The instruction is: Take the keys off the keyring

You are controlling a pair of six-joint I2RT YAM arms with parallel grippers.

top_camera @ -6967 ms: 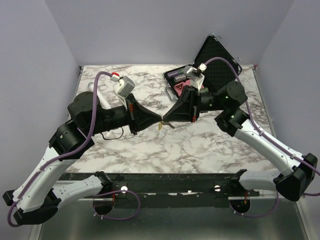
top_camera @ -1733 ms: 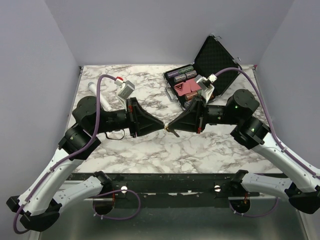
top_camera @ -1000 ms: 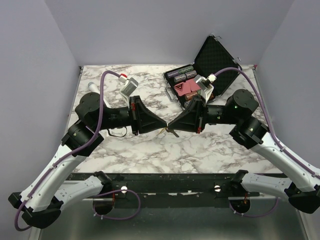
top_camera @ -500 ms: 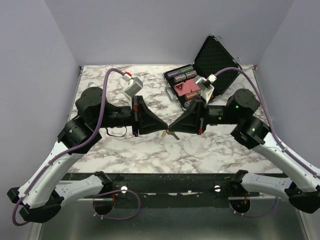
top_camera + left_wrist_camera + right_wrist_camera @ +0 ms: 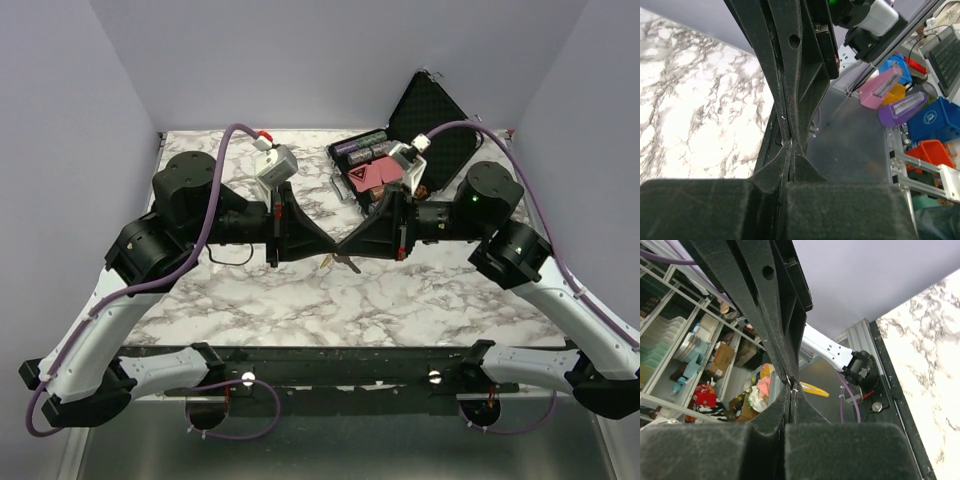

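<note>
My left gripper (image 5: 330, 252) and my right gripper (image 5: 344, 252) meet tip to tip above the middle of the marble table. Both are shut. A tiny silver glint of the keyring (image 5: 795, 386) shows pinched where the tips touch; it also glints in the left wrist view (image 5: 792, 143). A small key with a yellow-orange head (image 5: 325, 264) hangs just below the tips, and it sticks out sideways in the right wrist view (image 5: 815, 389). A short metal blade (image 5: 351, 266) dangles beside it. The rest of the ring is hidden by the fingers.
An open black case (image 5: 436, 112) stands at the back right, with purple cells (image 5: 362, 148) and a red item (image 5: 368, 177) in its tray. A thin black cable (image 5: 230, 259) lies on the table (image 5: 400, 300) under the left arm.
The left arm has swung in and its wrist has risen; the right arm has shifted a little. The touching tips sit slightly lower and to the right. Both grippers are shut, as before, the key dangling below.
</note>
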